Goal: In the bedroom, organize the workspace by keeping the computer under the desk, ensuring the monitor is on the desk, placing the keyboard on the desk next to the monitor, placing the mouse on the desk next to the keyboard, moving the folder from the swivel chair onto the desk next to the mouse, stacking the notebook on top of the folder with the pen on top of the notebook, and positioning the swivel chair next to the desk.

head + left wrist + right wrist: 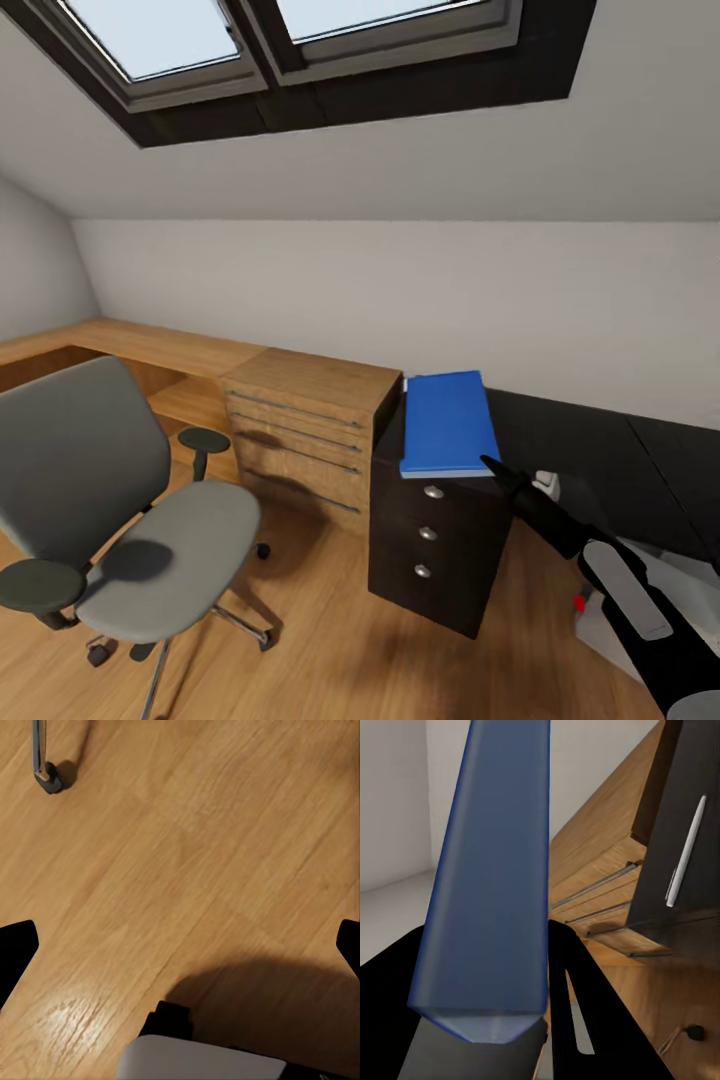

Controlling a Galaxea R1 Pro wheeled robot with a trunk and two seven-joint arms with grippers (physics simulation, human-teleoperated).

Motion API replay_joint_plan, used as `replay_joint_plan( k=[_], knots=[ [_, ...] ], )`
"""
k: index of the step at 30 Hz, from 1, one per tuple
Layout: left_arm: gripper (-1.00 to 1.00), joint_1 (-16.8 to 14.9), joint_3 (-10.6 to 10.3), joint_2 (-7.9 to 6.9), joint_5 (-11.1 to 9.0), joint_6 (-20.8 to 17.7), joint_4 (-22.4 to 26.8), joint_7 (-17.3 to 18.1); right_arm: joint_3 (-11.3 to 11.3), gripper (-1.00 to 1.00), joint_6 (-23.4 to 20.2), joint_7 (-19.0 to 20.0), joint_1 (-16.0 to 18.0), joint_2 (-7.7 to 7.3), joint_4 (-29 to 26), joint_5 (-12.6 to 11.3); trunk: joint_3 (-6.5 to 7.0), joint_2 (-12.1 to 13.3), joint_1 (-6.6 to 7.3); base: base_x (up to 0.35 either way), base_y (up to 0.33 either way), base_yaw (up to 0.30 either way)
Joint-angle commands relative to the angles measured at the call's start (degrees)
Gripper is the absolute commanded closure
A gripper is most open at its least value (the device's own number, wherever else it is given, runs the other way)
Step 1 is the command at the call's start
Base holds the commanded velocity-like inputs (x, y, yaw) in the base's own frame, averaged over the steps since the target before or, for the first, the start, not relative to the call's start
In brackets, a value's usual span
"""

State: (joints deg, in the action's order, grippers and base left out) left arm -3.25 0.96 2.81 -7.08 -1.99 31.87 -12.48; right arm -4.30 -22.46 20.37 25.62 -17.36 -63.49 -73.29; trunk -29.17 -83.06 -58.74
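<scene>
room: bedroom, pale grey sloped wall, dark-framed roof window [300, 50] overhead, light wood plank floor [330, 650].
counter: matte black counter [600, 450] with a drawer unit of three round silver knobs, directly under and beyond the right tool. Bare top visible further along, away from the chest side.
chest: light wood chest of drawers [300, 430] just beside the black counter on its far side from the right arm. Not the target.
chair: grey upholstered swivel chair [130, 520] with black oval armrests, well apart from the right tool, across open floor. Seat bare; not yet pulled in to the counter.
folder: flat bright blue rectangular folder [448, 422], held in the right tool, over the drawer-unit end of the counter. Touching the top or just above it: can't tell.
right tool: right tool [492, 465] clamped on the folder's near edge; wrist view has black fingers [585, 1020] either side of the blue slab [487, 892].
left tool: left tool [180, 945] jaws spread wide, nothing between them, pointing down at bare floor; a chair castor [49, 778] beyond it.
pen: thin pale pen [686, 855] on the black top, near the folder, right wrist view.
step: set folder down on counter. My read: lower it flat before letting go, keep it clear of the end edge and of the pen, leave room beside it for the mouse.
risk: folder overhangs the end, could tip off on release.
</scene>
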Motion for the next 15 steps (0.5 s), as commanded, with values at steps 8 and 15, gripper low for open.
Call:
replay_joint_plan(
  k=[8,15],
  knots=[
    [-1.00,0.0,0.1,0.09,-0.5,-0.2,0.0,-0.1,0.2,1.00,-0.2,0.0,0.0,-0.05,0.2,-0.4,1.38,3.2,1.77,0.000,0.000,-0.137],
    [-1.00,0.0,0.1,0.09,-0.5,-0.2,0.0,-0.1,0.5,1.00,0.0,-0.1,0.0,-0.05,0.3,-0.4,2.64,6.0,3.30,0.000,0.000,-0.294]
  ],
)
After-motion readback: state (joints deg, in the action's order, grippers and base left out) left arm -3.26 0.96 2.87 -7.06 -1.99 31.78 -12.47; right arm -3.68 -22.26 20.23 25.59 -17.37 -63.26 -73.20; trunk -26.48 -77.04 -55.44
